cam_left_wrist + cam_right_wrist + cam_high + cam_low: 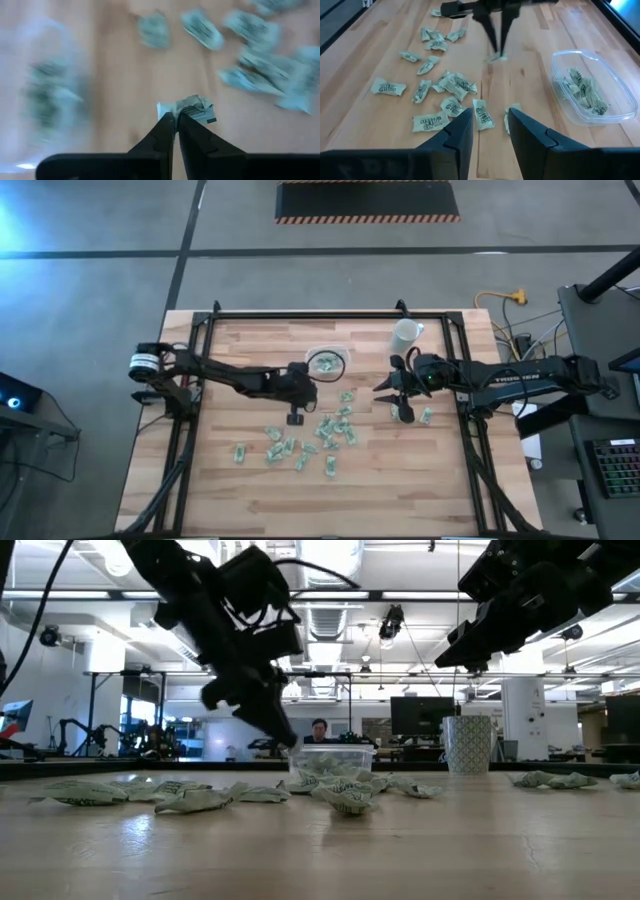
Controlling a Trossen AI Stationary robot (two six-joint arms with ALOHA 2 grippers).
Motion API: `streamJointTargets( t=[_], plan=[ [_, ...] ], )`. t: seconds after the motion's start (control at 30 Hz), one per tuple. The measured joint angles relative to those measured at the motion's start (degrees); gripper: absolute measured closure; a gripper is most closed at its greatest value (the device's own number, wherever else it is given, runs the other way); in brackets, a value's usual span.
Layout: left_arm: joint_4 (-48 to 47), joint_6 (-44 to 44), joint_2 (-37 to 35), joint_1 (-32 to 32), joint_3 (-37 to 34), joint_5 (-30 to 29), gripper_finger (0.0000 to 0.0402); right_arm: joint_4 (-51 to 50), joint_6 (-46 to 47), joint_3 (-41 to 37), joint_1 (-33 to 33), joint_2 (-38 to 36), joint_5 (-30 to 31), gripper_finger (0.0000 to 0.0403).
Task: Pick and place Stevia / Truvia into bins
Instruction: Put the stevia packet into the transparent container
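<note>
While one packet (192, 107) of Stevia / Truvia sits pinched between the tips of my left claw (175, 119), I judge the step in hand to be the carry: the packet is lifted off the worktop (400, 480) and hangs just short of the clear bin (590, 90). The next move calls for bringing it over the bin's rim and parting the fingers so it drops inside. Several packets already lie in the bin (327, 362); I cannot count them exactly. Roughly twenty loose packets (325, 435) lie scattered on the worktop, most of them near the bin, on the side away from its far edge. One white cup (405, 333) stands beside the bin. My right claw (400, 412) hangs over packets well off to the bin's right, fingers narrowly parted and empty.
</note>
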Motion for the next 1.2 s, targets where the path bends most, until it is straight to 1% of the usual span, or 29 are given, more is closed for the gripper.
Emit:
streamJointTargets(
  t=[0.07,0.13,0.23,0.4,0.63,0.83,0.93,1.1,1.2],
  plan=[
    [1.63,1.51,-0.68,0.21,0.04,-3.71,0.0394,0.02,-0.13,0.0,0.0,0.0,0.0,0.0292],
    [5.24,3.5,-1.15,0.61,0.02,-6.66,0.0394,0.28,-0.17,0.0,0.0,0.0,0.02,0.0295],
    [10.29,6.56,-1.36,1.84,0.04,-8.61,0.0394,0.54,-0.15,0.02,0.0,0.0,0.02,0.0298],
    [15.82,9.3,-1.36,5.96,0.04,-9.15,0.0393,0.65,-0.05,0.02,0.0,0.0,0.02,0.0303],
    [16.32,8.89,-1.34,12.12,-0.22,-9.16,0.0393,1.22,0.0,0.02,0.0,0.0,0.0,0.0307],
    [15.73,7.51,-1.34,14.03,-0.55,-8.74,0.039,1.58,0.0,0.02,0.0,0.02,0.02,0.0306],
    [15.74,7.52,-1.32,13.99,-0.55,-8.65,0.0368,1.7,0.0,0.02,0.0,0.02,0.02,0.031],
    [15.73,7.28,-1.32,13.91,-0.55,-8.61,0.0306,1.65,1.08,-0.38,0.0,0.02,-0.01,0.0315],
    [15.62,4.26,-1.32,13.91,-0.55,-8.61,0.0271,0.71,2.5,-1.14,0.02,0.02,-0.02,0.0313]
  ],
)
